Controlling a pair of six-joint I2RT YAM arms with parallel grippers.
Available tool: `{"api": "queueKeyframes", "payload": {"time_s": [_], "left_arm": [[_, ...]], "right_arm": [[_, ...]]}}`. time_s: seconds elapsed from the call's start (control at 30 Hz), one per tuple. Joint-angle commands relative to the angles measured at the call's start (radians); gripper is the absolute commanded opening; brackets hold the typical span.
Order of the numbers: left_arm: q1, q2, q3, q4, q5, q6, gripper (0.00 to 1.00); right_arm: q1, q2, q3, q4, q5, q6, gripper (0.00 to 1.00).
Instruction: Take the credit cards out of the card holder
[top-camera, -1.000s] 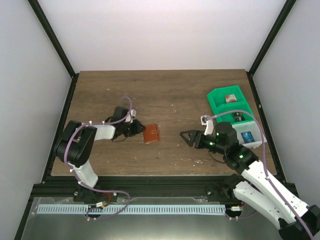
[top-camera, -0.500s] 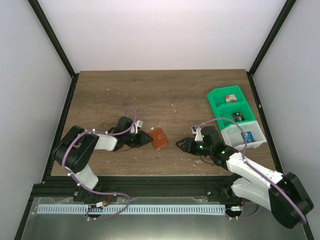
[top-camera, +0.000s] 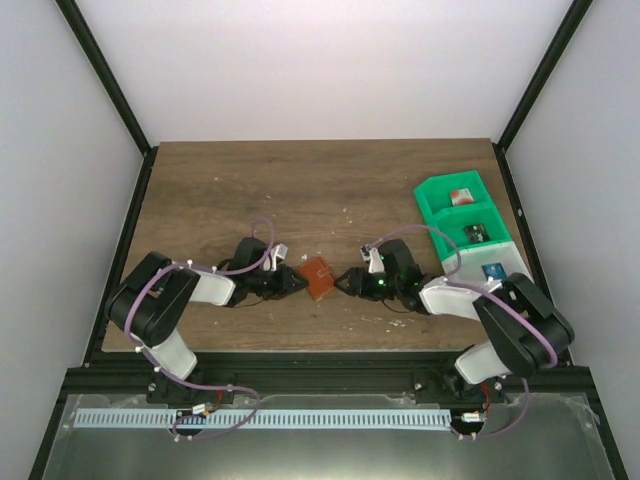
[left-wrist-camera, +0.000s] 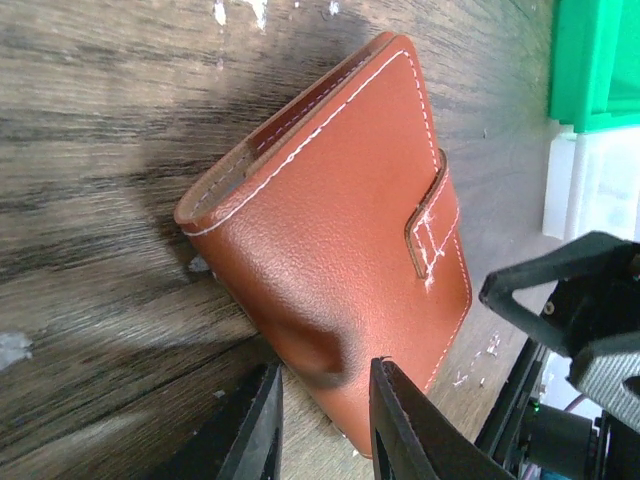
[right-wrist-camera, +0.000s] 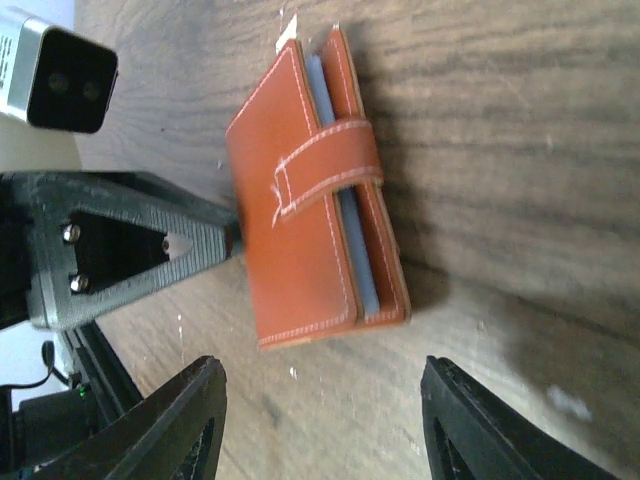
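The card holder (top-camera: 316, 275) is a closed reddish-brown leather wallet with its strap fastened, lying mid-table. In the right wrist view (right-wrist-camera: 300, 230) a pale blue-grey inner face shows in its open edge; no card shows inside. My left gripper (top-camera: 297, 284) is narrowly open, its fingertips against the holder's left edge (left-wrist-camera: 325, 366), and the holder (left-wrist-camera: 340, 230) is tipped up a little. My right gripper (top-camera: 343, 280) is part open just right of the holder, which lies ahead of its fingertips (right-wrist-camera: 320, 365). Credit cards lie in the bins: reddish-white (top-camera: 461, 196), dark (top-camera: 475, 234), blue (top-camera: 492, 271).
A green two-compartment bin (top-camera: 432, 190) and a white bin (top-camera: 510, 285) stand at the right edge of the table. Both show in the left wrist view, the green bin (left-wrist-camera: 590, 60) and the white bin (left-wrist-camera: 590, 190). Black frame posts border the table.
My right gripper has swung left from beside the bins up to the holder. The holder slid a little to the right with my left gripper following against it.
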Motion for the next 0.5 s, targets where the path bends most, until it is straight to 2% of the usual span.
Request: {"api": "queueKeyframes", "payload": {"time_s": [0.0,0.3,0.47], "left_arm": [[-0.004,0.013,-0.019,0.039,0.011,0.000,0.27],[-0.003,0.028,-0.026,0.059,0.019,0.003,0.27],[-0.004,0.038,-0.023,0.064,0.023,0.006,0.27]], "right_arm": [[0.000,0.086,0.067,0.070,-0.003,-0.050,0.55],[0.000,0.214,0.112,0.133,-0.049,-0.035,0.55],[0.002,0.249,0.109,0.153,-0.073,-0.032,0.61]]}}
